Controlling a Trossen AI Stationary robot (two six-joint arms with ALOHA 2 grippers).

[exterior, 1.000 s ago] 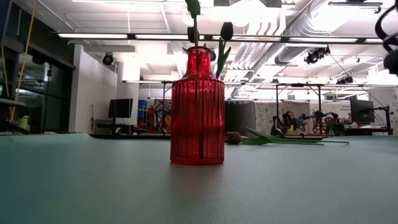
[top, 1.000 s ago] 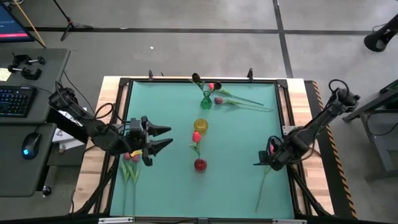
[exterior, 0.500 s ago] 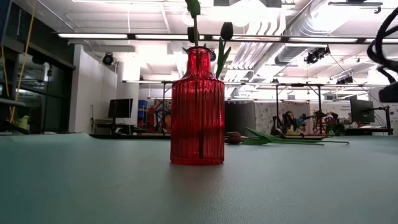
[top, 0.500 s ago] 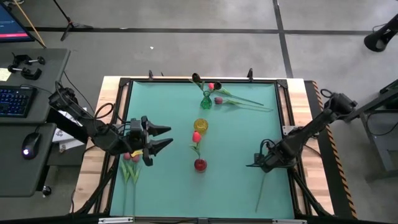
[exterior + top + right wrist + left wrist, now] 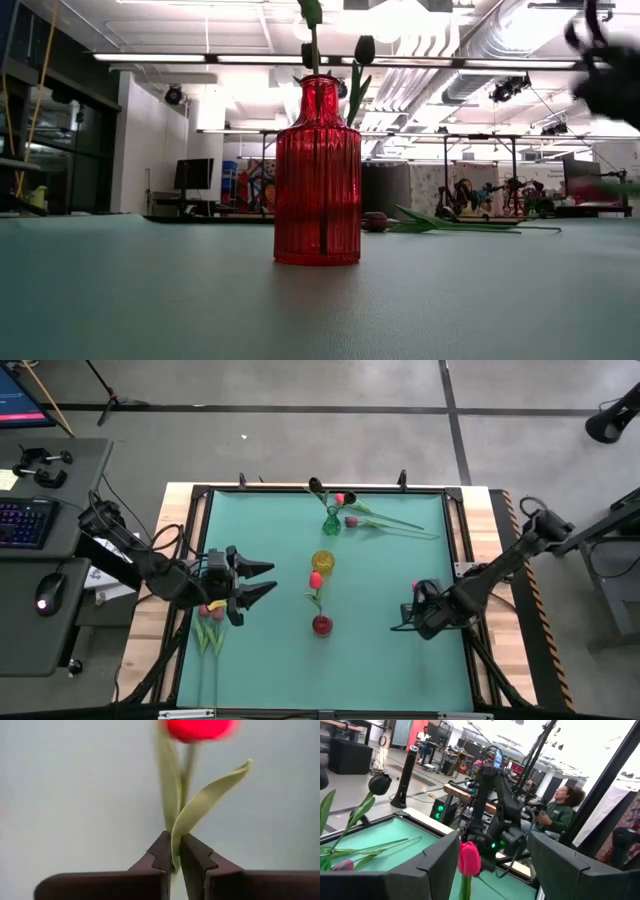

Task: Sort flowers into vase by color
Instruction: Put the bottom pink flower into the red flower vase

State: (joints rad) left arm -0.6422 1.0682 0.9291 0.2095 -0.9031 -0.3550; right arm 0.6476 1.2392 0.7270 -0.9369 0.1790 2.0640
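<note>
Right gripper [image 5: 172, 862] sits at the high view's lower right, fingers pinched tight on a red tulip [image 5: 199, 727] by its stem (bud blurry); left gripper [image 5: 262, 580] hangs mid-left, fingers spread, near the red vase [image 5: 322, 624].

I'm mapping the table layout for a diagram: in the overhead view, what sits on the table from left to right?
Tulips lying at the left edge → left pincer → red vase → right pincer, shut on a red tulip.
</note>
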